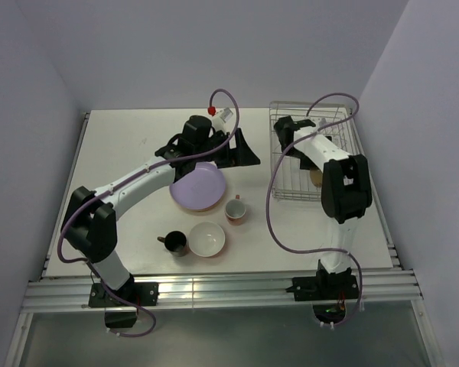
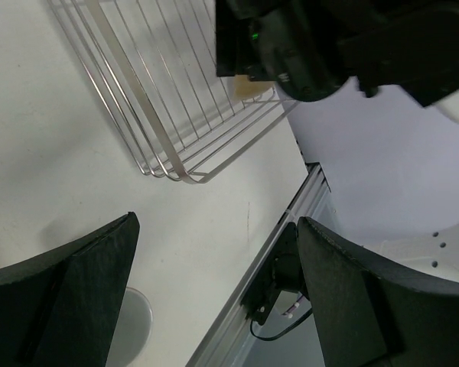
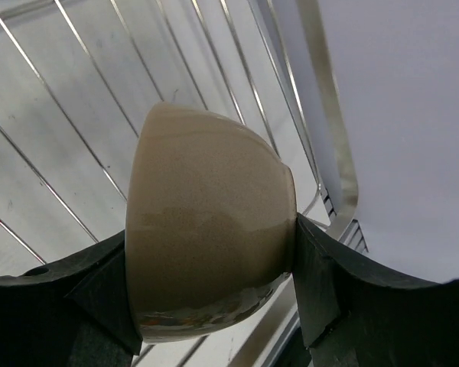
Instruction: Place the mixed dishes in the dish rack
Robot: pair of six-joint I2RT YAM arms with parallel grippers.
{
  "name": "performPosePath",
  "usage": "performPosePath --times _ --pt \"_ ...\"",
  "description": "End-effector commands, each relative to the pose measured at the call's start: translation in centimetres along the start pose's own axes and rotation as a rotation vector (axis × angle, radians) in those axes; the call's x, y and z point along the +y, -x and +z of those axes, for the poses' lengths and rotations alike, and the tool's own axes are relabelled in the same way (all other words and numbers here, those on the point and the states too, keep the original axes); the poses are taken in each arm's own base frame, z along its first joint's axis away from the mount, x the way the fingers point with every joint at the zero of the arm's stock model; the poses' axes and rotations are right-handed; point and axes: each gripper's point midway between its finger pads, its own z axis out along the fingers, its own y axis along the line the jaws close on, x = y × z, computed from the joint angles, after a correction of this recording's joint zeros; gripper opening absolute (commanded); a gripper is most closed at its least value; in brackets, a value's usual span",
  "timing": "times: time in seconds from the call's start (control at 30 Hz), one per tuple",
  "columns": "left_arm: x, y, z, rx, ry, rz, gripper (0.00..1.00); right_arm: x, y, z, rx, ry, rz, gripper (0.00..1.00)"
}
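Observation:
The silver wire dish rack (image 1: 294, 196) stands at the back right; it also shows in the left wrist view (image 2: 157, 115) and the right wrist view (image 3: 333, 138). My right gripper (image 3: 212, 245) is shut on the tan-orange bowl (image 3: 206, 245), held on its side over the rack's bars (image 1: 316, 178). My left gripper (image 1: 245, 151) is open and empty (image 2: 216, 222), high above the table between the lilac plate (image 1: 197, 189) and the rack. The pink mug (image 1: 235, 209), white bowl (image 1: 206, 238) and black handled cup (image 1: 174, 242) stand on the table in front of the plate.
The right arm (image 2: 329, 46) hangs over the rack's near end. The table's right edge and rail (image 2: 291, 222) run just past the rack. White walls close in at the back and on both sides.

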Motion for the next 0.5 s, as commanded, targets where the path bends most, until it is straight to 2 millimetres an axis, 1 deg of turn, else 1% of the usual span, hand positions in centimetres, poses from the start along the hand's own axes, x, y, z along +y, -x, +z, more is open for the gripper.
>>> performPosePath --times 0.0,0.03,0.27,0.37,0.4,0.47 --pt "-2.5 1.5 -1.9 -0.058 -0.060 0.071 0.90 -1.3 1.5 -0.8 -0.069 -0.127 0.001 0.00" --pt "-2.4 1.6 -2.0 -0.060 -0.056 0.072 0.90 -0.9 1.2 -0.4 -0.059 -0.136 -0.013 0.00" --pt "-2.6 1.6 -3.1 -0.069 -0.040 0.092 0.91 1.5 0.2 0.4 -0.045 -0.130 -0.051 0.00" --pt "-2.4 1.5 -3.1 -0.068 -0.035 0.090 0.91 2.5 -0.2 0.6 -0.034 -0.114 -0.067 0.16" --pt "-2.4 1.5 -3.2 -0.067 -0.037 0.089 0.91 2.7 -0.4 0.6 -0.031 -0.111 -0.078 0.34" --pt "-2.2 1.3 -3.1 -0.062 -0.038 0.085 0.91 3.4 -0.4 0.2 -0.036 -0.076 -0.063 0.44"
